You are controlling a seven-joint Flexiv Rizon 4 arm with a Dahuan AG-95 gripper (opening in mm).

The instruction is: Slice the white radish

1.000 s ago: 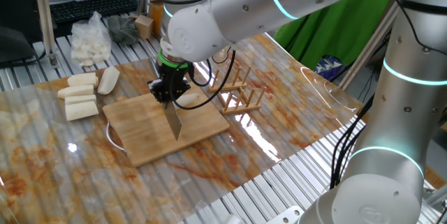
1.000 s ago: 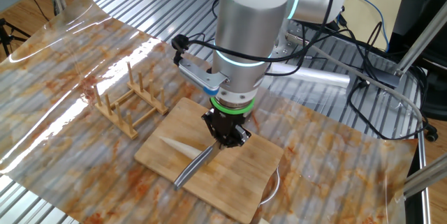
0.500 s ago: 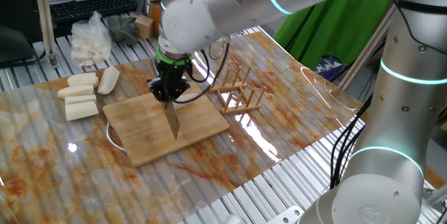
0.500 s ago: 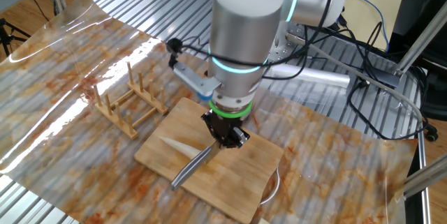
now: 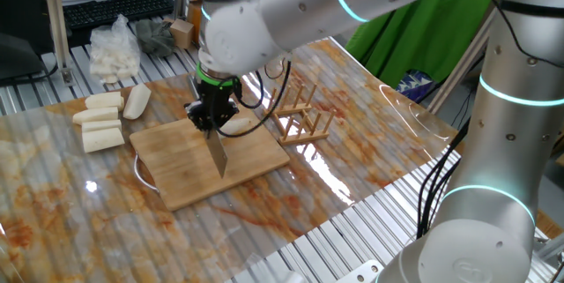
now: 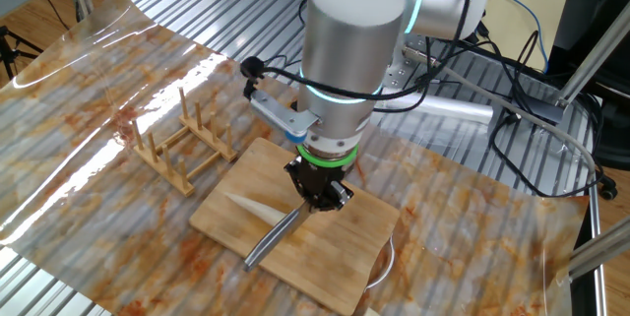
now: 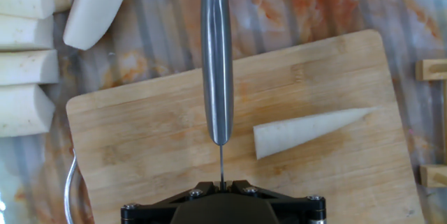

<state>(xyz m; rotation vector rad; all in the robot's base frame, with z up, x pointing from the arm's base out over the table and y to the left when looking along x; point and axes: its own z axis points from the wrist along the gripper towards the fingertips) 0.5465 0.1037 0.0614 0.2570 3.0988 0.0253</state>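
Fingers (image 6: pixel 317 201) upright, clamping knife (image 7: pixel 216 56)

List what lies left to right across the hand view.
Blocky radish chunks → knife over the cutting board → white radish on the board → wooden rack at the right edge.

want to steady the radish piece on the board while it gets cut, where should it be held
Hold the white radish at its thick blunt end, from above, fingers across the width. That end is widest and flat-cut, so it gives the firmest hold; the pointed end tapers toward the wooden rack and would likely slip. The knife, held by the gripper, sits beside that blunt end, so clearance looks tight.
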